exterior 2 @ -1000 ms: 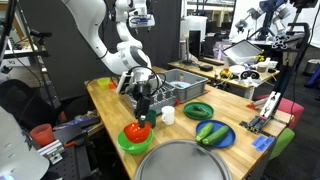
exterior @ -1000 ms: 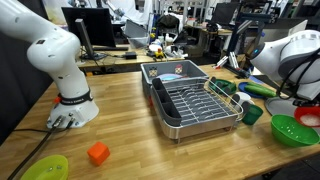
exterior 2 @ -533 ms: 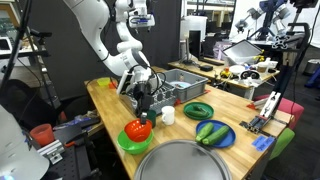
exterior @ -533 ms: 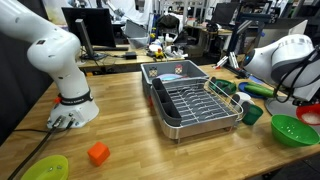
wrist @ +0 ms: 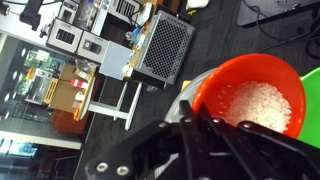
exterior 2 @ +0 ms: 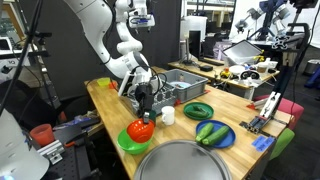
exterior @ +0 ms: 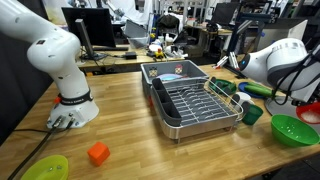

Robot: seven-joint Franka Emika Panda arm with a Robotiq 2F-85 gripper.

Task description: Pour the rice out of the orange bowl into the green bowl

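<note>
Tilting the orange bowl (wrist: 250,68), pinched in my gripper (wrist: 198,120), above the green bowl (exterior 2: 124,146), I'm seemingly not pouring yet.

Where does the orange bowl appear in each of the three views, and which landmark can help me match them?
In an exterior view: the orange bowl sits at the far right edge, just above the green bowl.
In an exterior view: the orange bowl is low, left of centre, over the green bowl.
Wrist view: the orange bowl fills the right half, with rice inside.
Shared landmark: the green bowl, a strip at the wrist view's right edge.
</note>
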